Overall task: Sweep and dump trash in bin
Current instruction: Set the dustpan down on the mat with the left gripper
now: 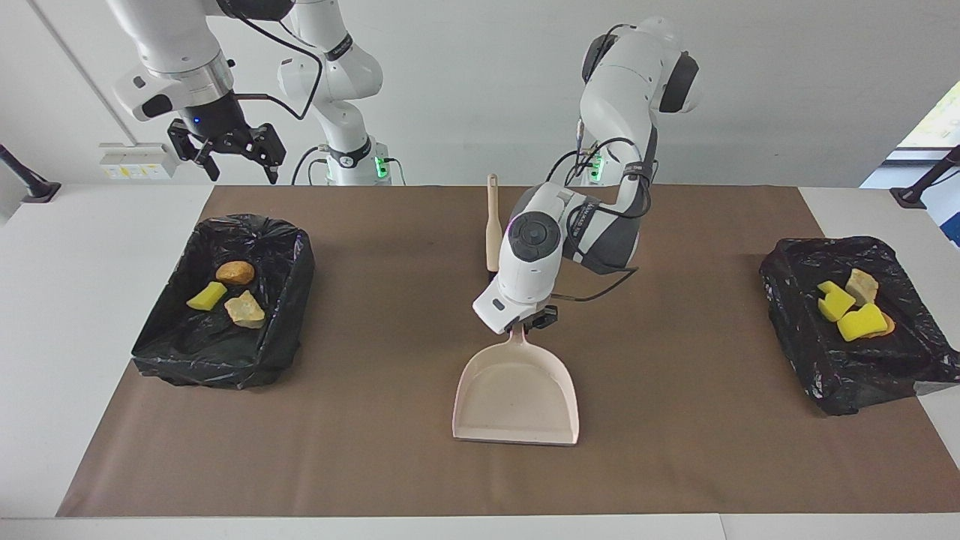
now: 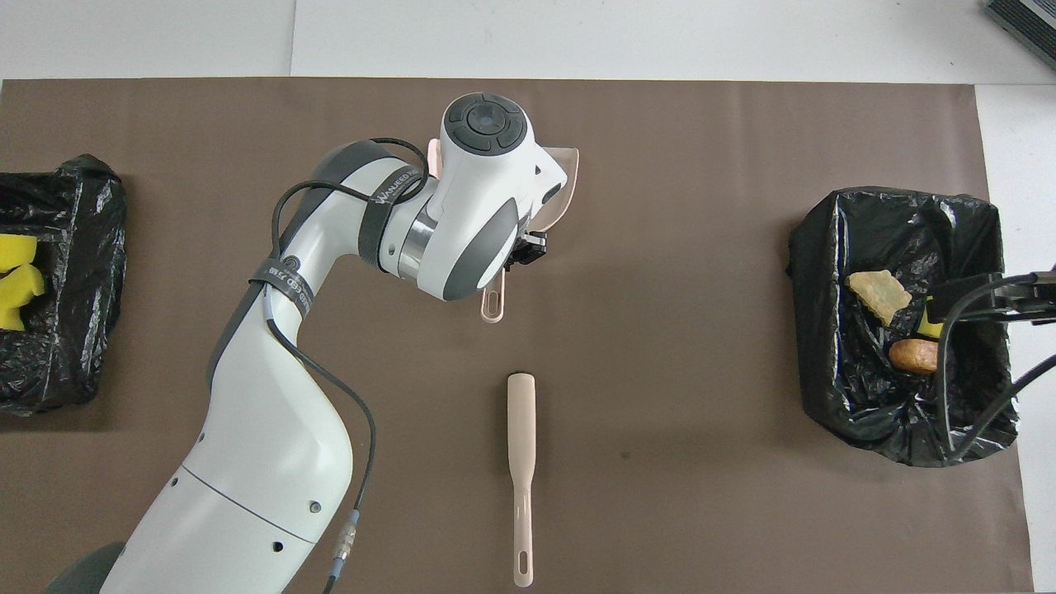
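— The bin at the right arm's end holds three scraps, and the right gripper waits above it, fingers spread, holding nothing.

— Mid-table, the left gripper is clamped on the handle of the empty dustpan, with the brush lying nearer the robots.

— The other bin holds the remaining trash.

— If the pan drops tilted, I'd guess it could snag the brown mat or bump the brush.
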